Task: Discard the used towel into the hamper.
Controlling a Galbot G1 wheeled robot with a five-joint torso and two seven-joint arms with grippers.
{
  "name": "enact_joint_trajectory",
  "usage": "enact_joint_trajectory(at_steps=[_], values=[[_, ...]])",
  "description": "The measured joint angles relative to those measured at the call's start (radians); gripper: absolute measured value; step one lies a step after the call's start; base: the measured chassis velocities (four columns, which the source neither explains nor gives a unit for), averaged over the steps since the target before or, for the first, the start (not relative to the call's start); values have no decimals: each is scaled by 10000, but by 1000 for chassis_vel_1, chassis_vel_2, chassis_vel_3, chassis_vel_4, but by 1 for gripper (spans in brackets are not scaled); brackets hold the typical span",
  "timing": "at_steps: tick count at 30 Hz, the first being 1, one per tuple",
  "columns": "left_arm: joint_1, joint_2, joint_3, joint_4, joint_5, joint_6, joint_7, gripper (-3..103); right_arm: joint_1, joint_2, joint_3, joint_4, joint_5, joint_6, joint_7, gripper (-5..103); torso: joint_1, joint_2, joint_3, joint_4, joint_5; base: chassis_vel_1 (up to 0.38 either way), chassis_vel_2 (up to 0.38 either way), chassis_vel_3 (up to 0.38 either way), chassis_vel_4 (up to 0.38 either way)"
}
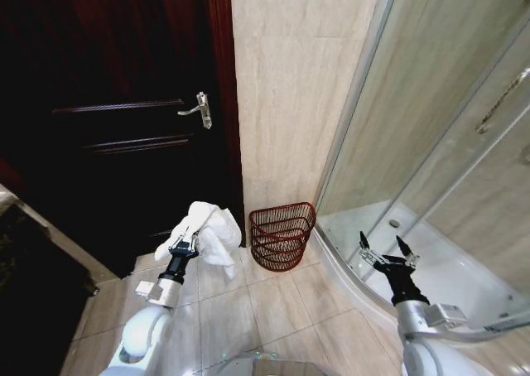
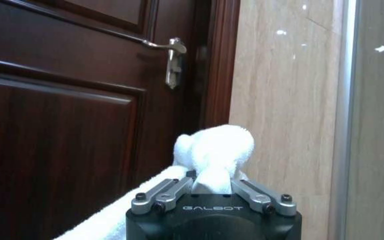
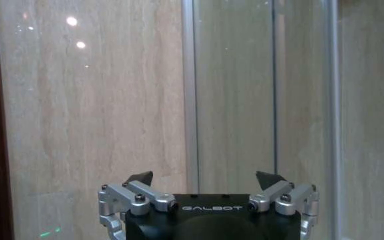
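Observation:
A white towel hangs bunched in my left gripper, which is shut on it above the floor tiles in front of the dark door. In the left wrist view the towel bulges up between the closed fingers. The reddish-brown wire hamper stands on the floor against the beige wall, just right of the towel and a little farther away. My right gripper is held up at the right, open and holding nothing, over the shower's curved edge; its fingertips stand well apart.
A dark wooden door with a silver lever handle fills the left. A glass shower enclosure with a raised white curved base takes the right. Beige floor tiles lie between them.

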Motion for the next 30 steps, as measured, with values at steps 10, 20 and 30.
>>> enact_joint_trajectory(at_steps=[10,20,30], values=[[-46,-17,33,103,39,0,-3,9,-6,6,-34,20,-67,-83,61,100,6,11,7,-1,0,-33,-31,-37,-36],[-135,4,59,205,44,-33,15,9,38,24,-73,89,-89,-80,71,100,9,17,10,0,1,-81,-93,-85,-92],[-1936,679,335,340,-431,1116,1008,9,56,131,-108,187,27,-25,-42,100,10,20,13,4,-2,-43,-51,-41,-43]])
